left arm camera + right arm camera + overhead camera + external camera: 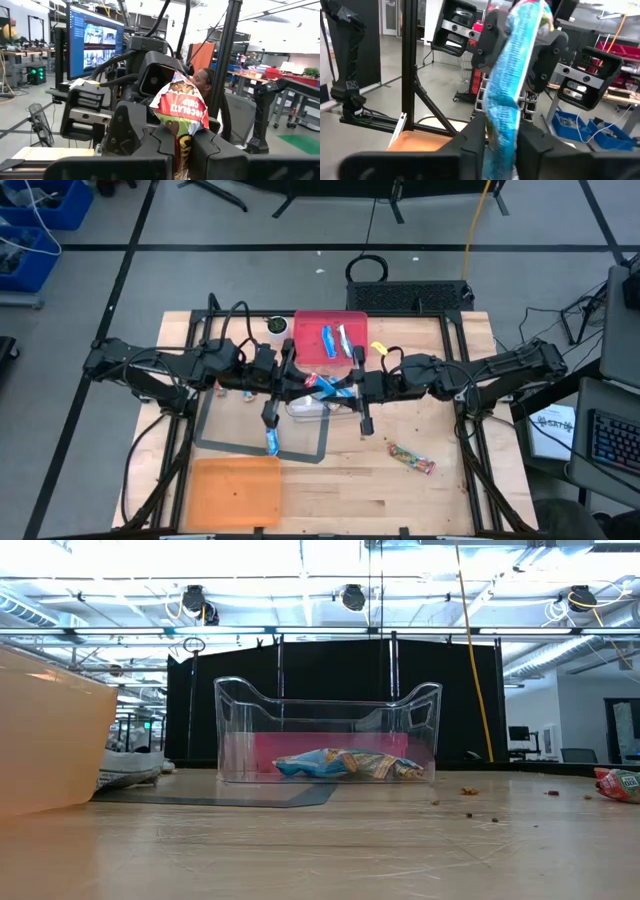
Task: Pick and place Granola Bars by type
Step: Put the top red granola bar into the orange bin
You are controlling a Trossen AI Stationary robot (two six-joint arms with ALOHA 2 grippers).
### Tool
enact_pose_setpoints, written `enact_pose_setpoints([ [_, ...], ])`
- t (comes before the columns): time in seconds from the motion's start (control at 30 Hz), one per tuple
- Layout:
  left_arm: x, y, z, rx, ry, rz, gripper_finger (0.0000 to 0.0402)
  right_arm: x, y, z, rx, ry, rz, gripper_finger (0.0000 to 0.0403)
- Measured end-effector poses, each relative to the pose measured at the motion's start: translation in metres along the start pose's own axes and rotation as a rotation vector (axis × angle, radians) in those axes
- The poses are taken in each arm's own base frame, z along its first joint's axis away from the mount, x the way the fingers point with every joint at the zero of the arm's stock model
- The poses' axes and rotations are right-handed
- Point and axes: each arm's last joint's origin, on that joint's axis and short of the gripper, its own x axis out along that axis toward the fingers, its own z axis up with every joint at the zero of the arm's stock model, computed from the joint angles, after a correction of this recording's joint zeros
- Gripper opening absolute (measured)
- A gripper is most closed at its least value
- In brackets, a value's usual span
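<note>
Both arms meet high over the table's middle, above a clear bin (300, 408) (420, 715) in which several granola bars (345, 765) lie on the floor. My left gripper (305, 383) (180, 140) is shut on a tan and red bar (180, 107). My right gripper (346, 388) (502, 130) faces it, shut on a blue bar (512, 75). Two blue bars (335, 340) lie in the red tray (305, 325). One blue bar (271, 442) lies on the grey mat, and one red and green bar (412, 460) (620, 783) on bare wood. My left gripper pinches the tan and red bar by its lower end (181, 145) between its two fingers, coming level from the table's left. The bar is lifted clear, its crimped free end (175, 82) standing out past the fingertips toward the other gripper. My right gripper pinches the blue bar by one end (504, 137) between both fingers, level from the table's right. The bar stands out beyond the fingertips, lifted clear, its free end (532, 10) close to the left gripper.
An orange tray (235, 490) (45, 735) sits at the near left. A grey mat (215, 435) lies under the clear bin's left part. A small white cup (277, 325) stands left of the red tray, a yellow scrap (378, 347) right of it. Crumbs (470, 792) dot the wood.
</note>
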Motion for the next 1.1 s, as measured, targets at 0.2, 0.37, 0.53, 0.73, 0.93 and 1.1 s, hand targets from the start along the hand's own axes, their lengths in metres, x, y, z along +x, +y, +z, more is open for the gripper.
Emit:
enact_pose_setpoints([
  [0.2,0.0,0.001,0.0,0.001,-0.007,0.045,0.0018,-0.015,-0.004,0.013,-0.032,-0.03,-0.004,0.0168],
  [0.37,-0.004,0.001,0.004,-0.013,-0.017,0.062,0.0017,-0.04,-0.01,0.037,-0.044,-0.124,-0.025,0.0231],
  [0.53,-0.018,-0.002,0.018,0.019,-0.065,0.138,0.0015,-0.067,-0.016,0.055,0.007,-0.179,-0.034,0.0253],
  [0.73,-0.044,-0.012,0.029,0.097,0.003,0.221,0.0015,-0.088,-0.02,0.061,0.007,-0.145,-0.075,0.025],
  [0.93,-0.074,-0.024,0.032,0.099,0.108,0.283,0.0015,-0.099,-0.023,0.061,-0.001,-0.096,-0.125,0.0253],
  [1.1,-0.092,-0.038,0.023,0.075,0.234,0.319,0.0014,-0.099,-0.023,0.058,-0.02,-0.064,-0.148,0.0254],
])
